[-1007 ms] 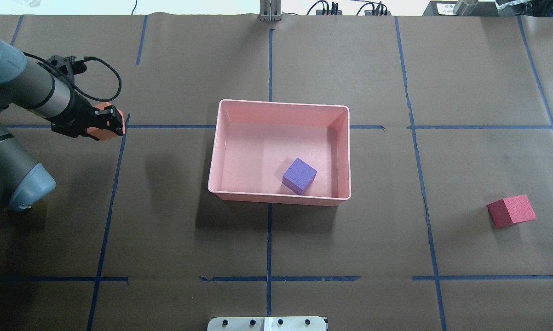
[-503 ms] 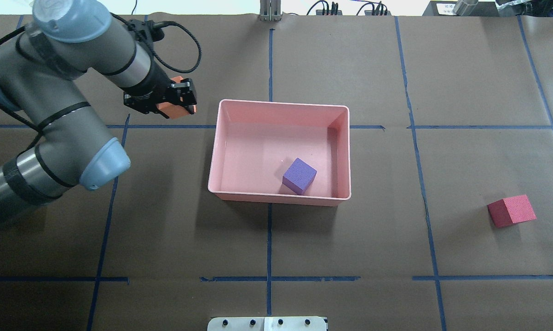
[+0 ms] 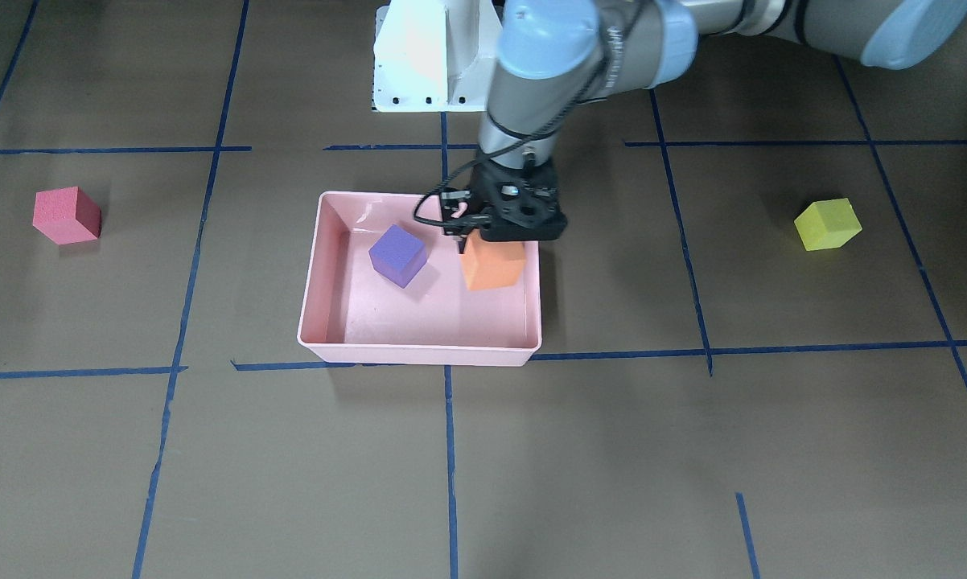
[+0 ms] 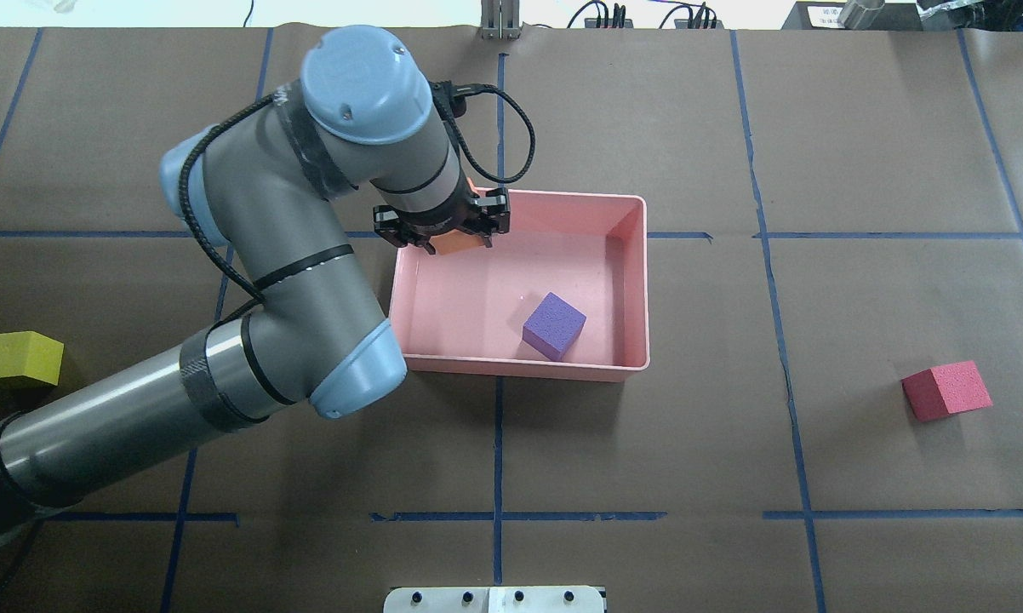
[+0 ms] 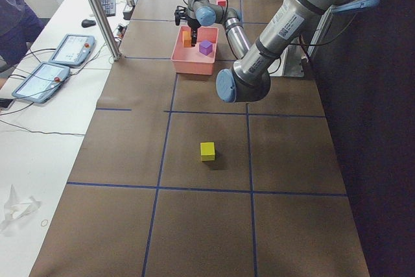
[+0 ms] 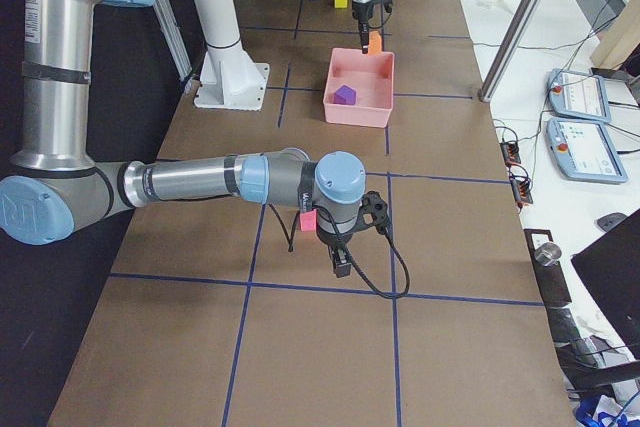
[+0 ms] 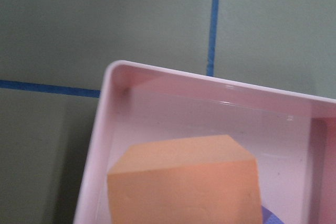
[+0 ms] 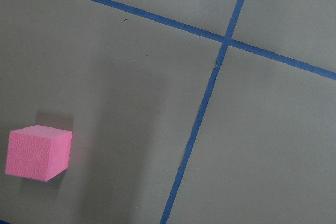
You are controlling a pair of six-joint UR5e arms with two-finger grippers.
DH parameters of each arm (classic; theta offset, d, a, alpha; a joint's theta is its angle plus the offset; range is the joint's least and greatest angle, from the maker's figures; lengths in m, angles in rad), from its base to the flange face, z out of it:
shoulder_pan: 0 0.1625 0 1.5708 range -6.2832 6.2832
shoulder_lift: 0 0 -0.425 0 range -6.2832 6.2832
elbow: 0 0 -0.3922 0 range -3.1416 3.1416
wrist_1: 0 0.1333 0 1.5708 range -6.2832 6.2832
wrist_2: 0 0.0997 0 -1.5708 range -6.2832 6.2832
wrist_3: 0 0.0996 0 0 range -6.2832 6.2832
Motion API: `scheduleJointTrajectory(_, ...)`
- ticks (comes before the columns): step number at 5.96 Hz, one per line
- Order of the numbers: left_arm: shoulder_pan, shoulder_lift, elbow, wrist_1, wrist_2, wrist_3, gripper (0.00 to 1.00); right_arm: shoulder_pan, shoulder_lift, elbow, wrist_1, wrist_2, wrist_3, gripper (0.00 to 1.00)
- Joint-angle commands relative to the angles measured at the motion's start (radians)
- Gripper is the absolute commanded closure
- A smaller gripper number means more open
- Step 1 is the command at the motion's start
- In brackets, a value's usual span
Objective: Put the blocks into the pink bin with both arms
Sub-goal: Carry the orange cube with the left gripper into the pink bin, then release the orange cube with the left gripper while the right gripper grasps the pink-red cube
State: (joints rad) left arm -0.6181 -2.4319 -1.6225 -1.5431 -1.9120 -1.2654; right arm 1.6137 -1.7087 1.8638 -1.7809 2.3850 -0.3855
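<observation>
Orange block (image 3: 493,263) is being released by left gripper (image 4: 459,244) jaws over pink bin (image 3: 419,355), far-left corner; right gripper (image 6: 341,267) jaws: can't be told.

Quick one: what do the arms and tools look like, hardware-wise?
Left arm and right arm: grey-silver tubular links, light-blue round joint caps, black bands. Left tool and right tool: black, two-fingered, each with a looping black cable.
</observation>
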Motion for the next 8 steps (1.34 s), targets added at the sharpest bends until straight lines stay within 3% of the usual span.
scheduleJointTrajectory(1,0.020,0.025,-0.055,0.056,0.030,0.017,0.00,-0.002,-0.002,0.020,0.002,0.019,0.040,0.00)
scheduleJointTrajectory(2,0.018,0.072,-0.113,0.067,0.030,0.035,0.00,-0.012,-0.015,0.031,0.018,0.045,0.065,0.00)
scheduleJointTrajectory(3,0.018,0.079,-0.120,0.067,0.031,0.035,0.00,-0.084,-0.058,0.063,0.143,0.049,0.224,0.00)
scheduleJointTrajectory(4,0.017,0.079,-0.123,0.069,0.031,0.035,0.00,-0.177,-0.136,0.066,0.408,0.042,0.463,0.00)
scheduleJointTrajectory(5,0.015,0.080,-0.123,0.069,0.031,0.035,0.00,-0.293,-0.176,0.064,0.662,0.001,0.751,0.00)
scheduleJointTrajectory(8,0.015,0.080,-0.123,0.069,0.033,0.034,0.00,-0.613,-0.224,0.063,0.940,-0.221,1.115,0.00)
